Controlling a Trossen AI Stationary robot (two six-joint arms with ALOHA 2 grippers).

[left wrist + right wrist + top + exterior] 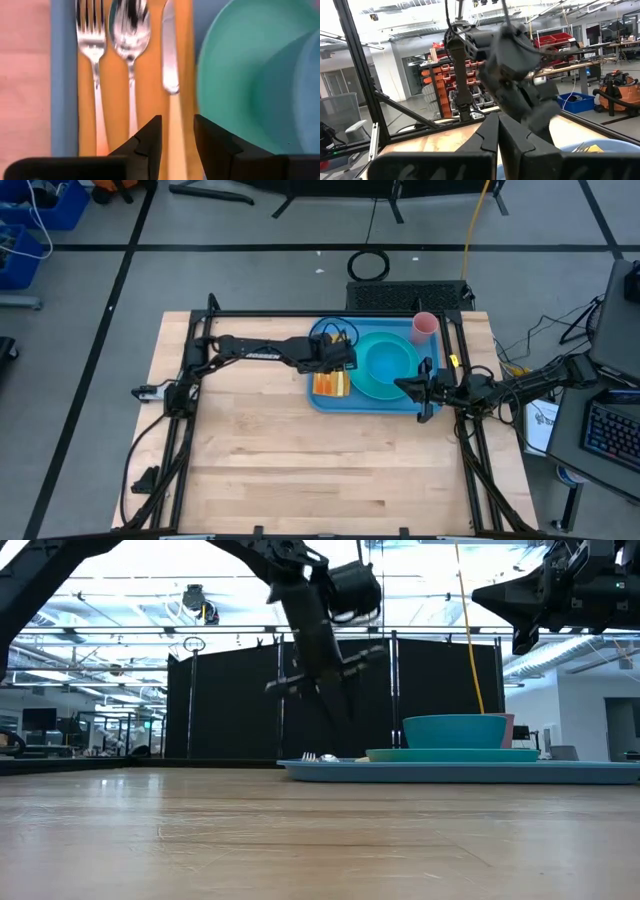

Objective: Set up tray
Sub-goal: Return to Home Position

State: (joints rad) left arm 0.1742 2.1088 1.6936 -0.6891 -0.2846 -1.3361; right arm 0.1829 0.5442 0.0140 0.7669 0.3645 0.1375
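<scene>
The blue tray (pixel 365 402) lies at the table's far right. On it stand a turquoise plate (pixel 372 385) carrying a teal bowl (pixel 390 358), and a pink cup (pixel 424 327) at the far right corner. An orange napkin (pixel 332 385) lies on the tray's left part with a fork (pixel 90 40), a spoon (pixel 129 30) and a knife (pixel 170 55) side by side on it. My left gripper (pixel 177 120) hovers open above the knife's handle, well clear of the tray in the low view (pixel 325 680). My right gripper (pixel 415 387) is shut and raised by the tray's right edge.
Bare wood spreads over the table's near half and left side. A black frame rail runs along the far edge behind the tray. In the low view the tray (pixel 450 772), the bowl (pixel 455 730) and the cup (pixel 508 730) stand under the raised right gripper (pixel 520 635).
</scene>
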